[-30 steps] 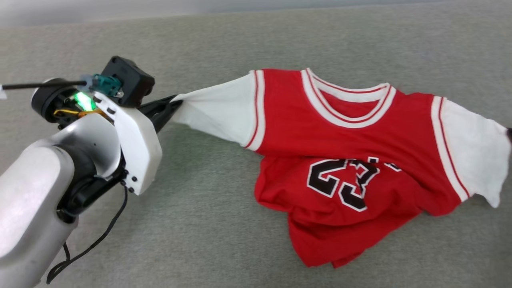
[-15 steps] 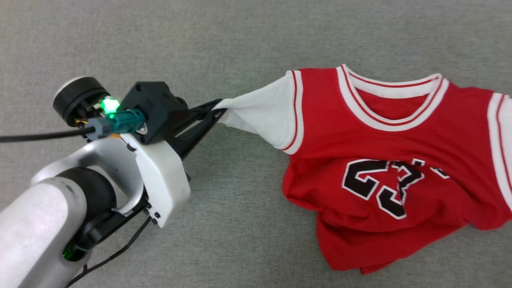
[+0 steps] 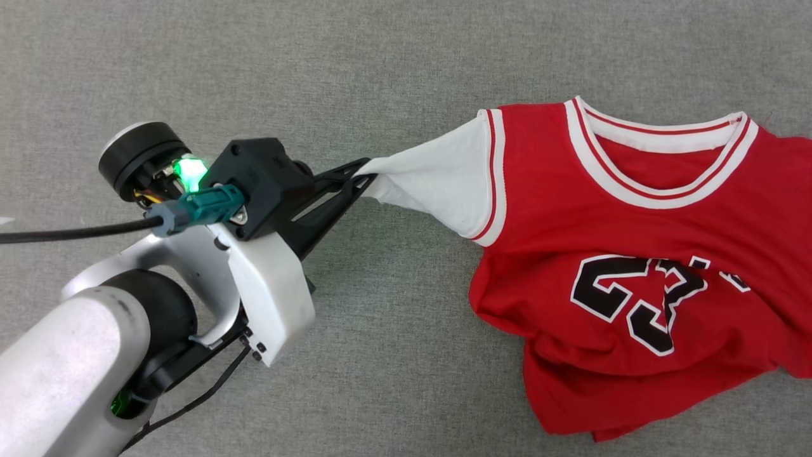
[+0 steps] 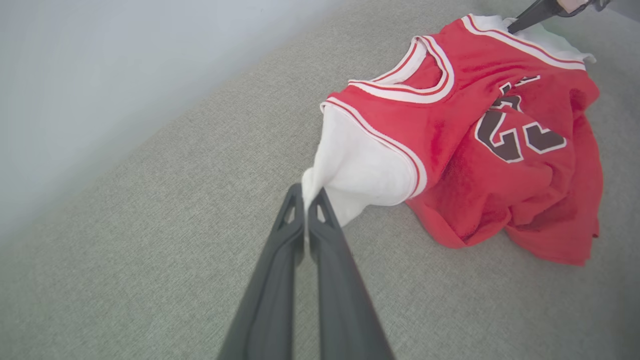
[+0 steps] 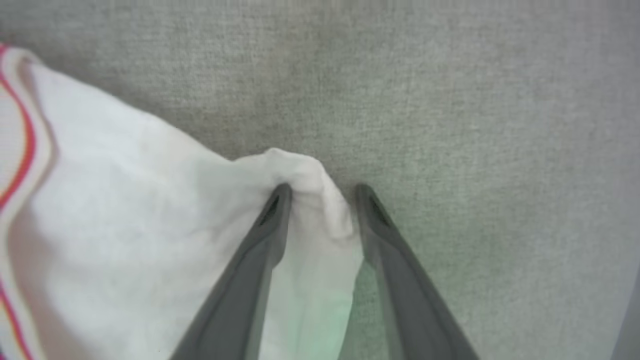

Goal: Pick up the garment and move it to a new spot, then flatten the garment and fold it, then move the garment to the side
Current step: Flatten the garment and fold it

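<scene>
- Head view: the garment (image 3: pixel 634 209) is lying on the grey cloth surface (image 3: pixel 406 76), toward 3 o'clock of the picture. Its lower half is bunching up under the "23".
- The left gripper (image 3: pixel 363 176) is reaching in from 8 o'clock. Its fingers are pressing together on the tip of one white sleeve (image 3: pixel 438 184), which is stretching out toward 9 o'clock.
- I am judging that the flattening step is in hand: the shirt is being taken by both sleeves so that it can be spread.
- Left wrist view: the left gripper (image 4: pixel 306 197) is pinching the sleeve edge with no gap between the fingers. The garment (image 4: pixel 465 120) is lying toward 2 o'clock.
- At 1 o'clock the right gripper (image 4: pixel 520 22) is touching the other white sleeve (image 4: pixel 550 42).
- Right wrist view: the right gripper (image 5: pixel 322 192) is standing about half spread. A bunched corner of the white sleeve (image 5: pixel 125 225) is sitting between its fingers, and the finger at 9 o'clock is touching the cloth. I am not seeing a firm pinch yet.
- The next move is calling for this gripper to clamp on the corner. Then both arms need an even pull apart, toward 9 and 3 o'clock, to smooth out the crumpled hem.
</scene>
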You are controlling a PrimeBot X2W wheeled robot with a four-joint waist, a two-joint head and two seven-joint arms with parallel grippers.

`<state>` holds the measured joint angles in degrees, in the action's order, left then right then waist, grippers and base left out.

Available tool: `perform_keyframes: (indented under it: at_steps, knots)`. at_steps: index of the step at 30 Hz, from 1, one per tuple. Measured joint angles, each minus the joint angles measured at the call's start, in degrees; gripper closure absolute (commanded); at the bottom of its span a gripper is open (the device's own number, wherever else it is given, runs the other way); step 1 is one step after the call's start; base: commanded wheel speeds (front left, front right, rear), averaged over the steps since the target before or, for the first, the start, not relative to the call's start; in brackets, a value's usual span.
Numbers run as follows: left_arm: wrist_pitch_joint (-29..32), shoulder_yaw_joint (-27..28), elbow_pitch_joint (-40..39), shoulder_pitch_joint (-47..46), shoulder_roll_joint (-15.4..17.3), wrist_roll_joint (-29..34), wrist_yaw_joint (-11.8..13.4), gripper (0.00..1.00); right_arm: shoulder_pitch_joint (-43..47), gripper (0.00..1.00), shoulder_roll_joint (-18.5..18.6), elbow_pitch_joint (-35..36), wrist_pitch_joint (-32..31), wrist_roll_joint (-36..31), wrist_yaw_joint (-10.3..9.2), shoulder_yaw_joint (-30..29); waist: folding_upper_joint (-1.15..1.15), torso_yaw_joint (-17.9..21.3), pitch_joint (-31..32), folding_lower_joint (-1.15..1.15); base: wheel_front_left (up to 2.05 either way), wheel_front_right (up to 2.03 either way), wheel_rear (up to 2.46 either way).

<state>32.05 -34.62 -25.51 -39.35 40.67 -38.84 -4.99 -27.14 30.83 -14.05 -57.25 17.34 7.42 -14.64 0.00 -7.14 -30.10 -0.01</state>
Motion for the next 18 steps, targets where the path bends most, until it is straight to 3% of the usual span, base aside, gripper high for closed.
perform_keyframes:
  at_steps: [9, 18]
  knots:
    - [-4.1, 2.4, 3.6, 2.3, 1.3, 0.3, 1.6, 1.0, -1.3, 1.0, 0.4, -2.1, 6.8, 2.6, 0.08, 0.1, 0.0, 1.4, 4.7, 0.01, 0.0, 0.0, 0.0]
    - [-10.1, 9.0, 4.2, 6.5, 3.2, -1.3, 5.8, 1.0, -3.9, 1.0, 4.3, 4.2, 10.5, 5.4, 0.08, 2.2, 0.0, 3.6, 13.5, 0.01, 0.0, 0.0, 0.0]
